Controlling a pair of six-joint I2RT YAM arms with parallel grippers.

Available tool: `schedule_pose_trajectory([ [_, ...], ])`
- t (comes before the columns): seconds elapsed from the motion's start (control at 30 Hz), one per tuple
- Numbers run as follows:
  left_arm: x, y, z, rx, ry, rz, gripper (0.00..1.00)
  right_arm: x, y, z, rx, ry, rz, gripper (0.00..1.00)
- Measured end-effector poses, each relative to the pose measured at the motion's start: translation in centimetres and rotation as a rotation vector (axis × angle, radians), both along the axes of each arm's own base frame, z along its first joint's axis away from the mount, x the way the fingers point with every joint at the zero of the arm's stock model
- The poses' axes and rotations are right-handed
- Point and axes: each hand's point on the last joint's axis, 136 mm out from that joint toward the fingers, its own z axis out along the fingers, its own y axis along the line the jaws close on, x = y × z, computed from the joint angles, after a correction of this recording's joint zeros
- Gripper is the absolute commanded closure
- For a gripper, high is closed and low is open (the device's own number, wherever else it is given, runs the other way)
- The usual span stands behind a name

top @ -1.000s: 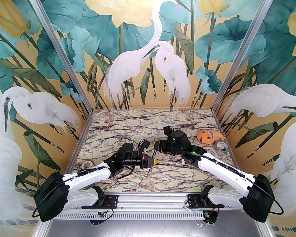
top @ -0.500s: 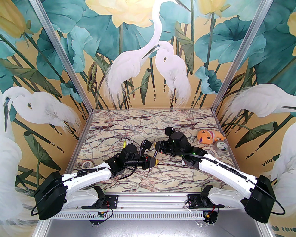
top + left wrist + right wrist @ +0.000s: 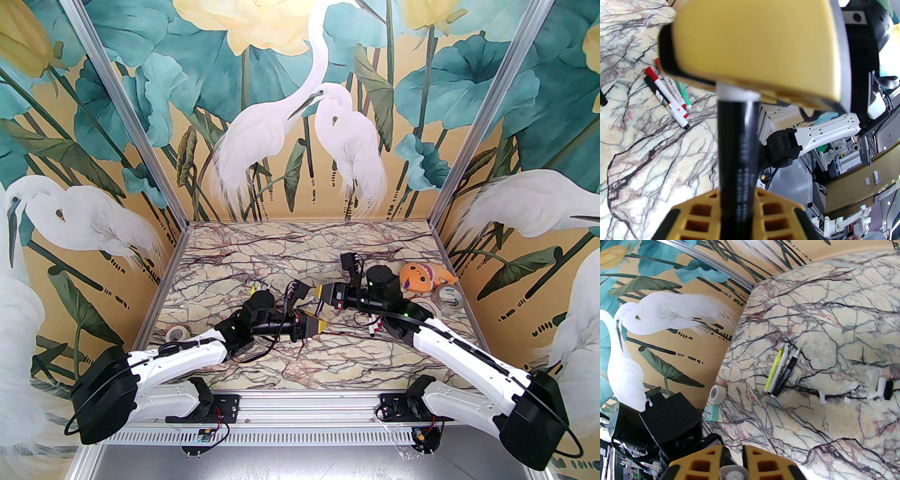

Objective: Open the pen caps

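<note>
Left gripper (image 3: 737,206) is clamped on a black pen (image 3: 737,140) by its barrel; right gripper (image 3: 732,465) is pinched tight on that pen's pale cap (image 3: 733,473); three loose caps (image 3: 881,386) lie side by side on the marble table (image 3: 834,322), near three pens (image 3: 779,373) lying together.
</note>
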Motion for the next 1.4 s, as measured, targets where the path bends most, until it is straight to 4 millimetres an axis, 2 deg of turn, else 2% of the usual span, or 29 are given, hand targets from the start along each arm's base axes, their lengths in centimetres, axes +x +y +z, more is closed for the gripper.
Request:
schedule_pose_trajectory([
  [0.3, 0.2, 0.1, 0.4, 0.003, -0.026, 0.013, 0.95, 0.0, 0.1, 0.8, 0.045, -0.035, 0.036, 0.88],
  [0.5, 0.8, -0.1, -0.1, 0.092, -0.068, 0.067, 0.95, 1.3, -0.6, 0.5, -0.023, -0.005, -0.046, 0.88],
  [0.63, -1.4, 0.1, -3.6, 0.245, -0.049, 0.020, 0.96, 5.2, -3.1, 2.1, -0.044, -0.060, -0.243, 0.88],
  [0.73, -2.3, 0.3, -5.2, 0.319, -0.044, 0.001, 0.96, 6.3, -4.0, 2.4, -0.062, -0.074, -0.319, 0.88],
  [0.8, -2.4, 0.5, -5.5, 0.333, -0.044, -0.001, 0.96, 6.9, -4.2, 2.0, -0.086, -0.068, -0.343, 0.88],
  [1.0, -2.6, 0.9, -4.1, 0.280, -0.057, 0.017, 0.95, 7.7, -4.7, -0.7, -0.203, -0.041, -0.282, 0.83],
  [1.17, -1.4, 2.1, -2.5, 0.219, -0.051, 0.092, 0.95, 8.2, -6.6, -4.7, -0.339, 0.027, -0.222, 0.84],
  [1.3, 0.2, 3.5, -3.2, 0.214, -0.012, 0.165, 0.94, 8.4, -8.1, -8.3, -0.429, 0.131, -0.183, 0.84],
  [1.4, 0.3, 4.1, -4.6, 0.231, 0.021, 0.183, 0.94, 8.8, -8.6, -10.6, -0.492, 0.196, -0.154, 0.85],
])
